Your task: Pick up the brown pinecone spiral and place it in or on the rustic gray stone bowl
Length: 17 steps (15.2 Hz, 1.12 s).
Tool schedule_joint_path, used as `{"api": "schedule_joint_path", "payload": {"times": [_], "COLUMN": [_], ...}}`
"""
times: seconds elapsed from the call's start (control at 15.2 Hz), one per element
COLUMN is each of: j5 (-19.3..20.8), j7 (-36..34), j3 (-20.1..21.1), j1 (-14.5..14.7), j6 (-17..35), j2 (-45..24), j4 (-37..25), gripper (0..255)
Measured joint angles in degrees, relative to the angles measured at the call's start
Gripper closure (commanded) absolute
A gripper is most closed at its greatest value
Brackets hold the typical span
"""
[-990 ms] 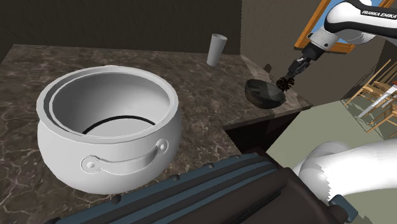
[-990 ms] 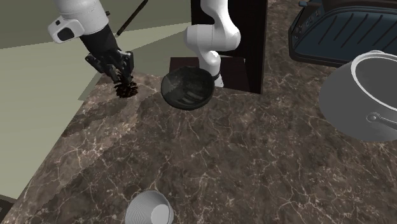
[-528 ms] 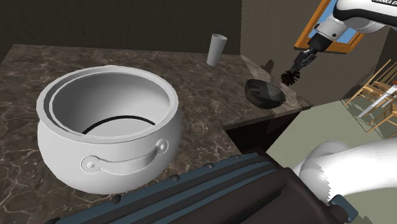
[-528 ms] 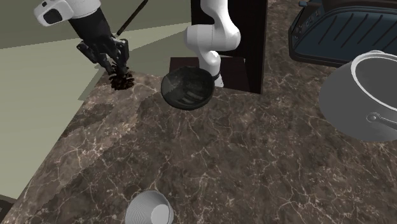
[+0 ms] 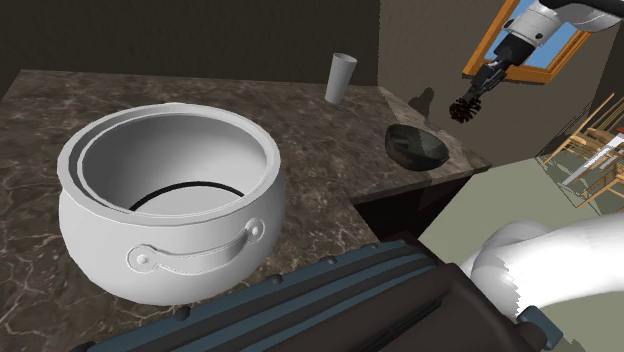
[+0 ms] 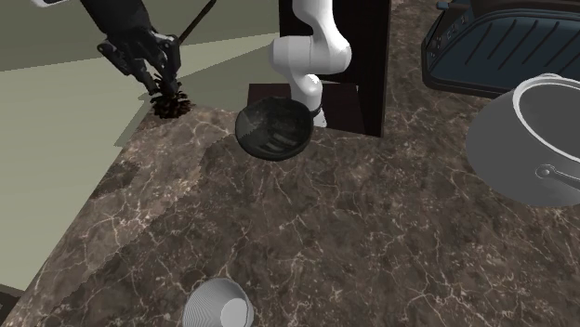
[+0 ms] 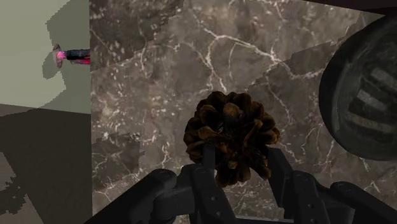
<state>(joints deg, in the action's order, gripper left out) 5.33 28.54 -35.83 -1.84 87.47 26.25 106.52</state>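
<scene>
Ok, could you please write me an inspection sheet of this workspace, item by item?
Surface: dark marbled countertop, pale veins.
Job's things: brown pinecone clasped and lifted above the counter near its edge; dark bowl empty on the counter, apart from the pinecone.
Clutter: large white pot with a handle; pale cup; dark ridged case.
Claw: shut on the pinecone.
Cables: nothing seen.
Surroundings: pale floor beside the counter; orange-framed window; wooden chairs.
</scene>
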Motion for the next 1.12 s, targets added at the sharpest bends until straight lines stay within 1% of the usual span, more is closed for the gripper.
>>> {"api": "schedule_joint_path", "payload": {"times": [0.53,0.66,0.99,1.12], "j5": [-1.2,-1.0,-0.7,-1.2], "j7": [0.3,-1.7,-9.1,-12.0], "j3": [-0.4,1.7,9.2,12.1], "j1": [0.9,0.8,0.2,0.1], "j6": [-5.8,-6.6,-8.1,-8.5], "j2": [-2.5,-0.9,5.7,7.6], "j4": [-8.1,-7.4,-2.4,-0.9], "gripper": [255,255,255,255]}}
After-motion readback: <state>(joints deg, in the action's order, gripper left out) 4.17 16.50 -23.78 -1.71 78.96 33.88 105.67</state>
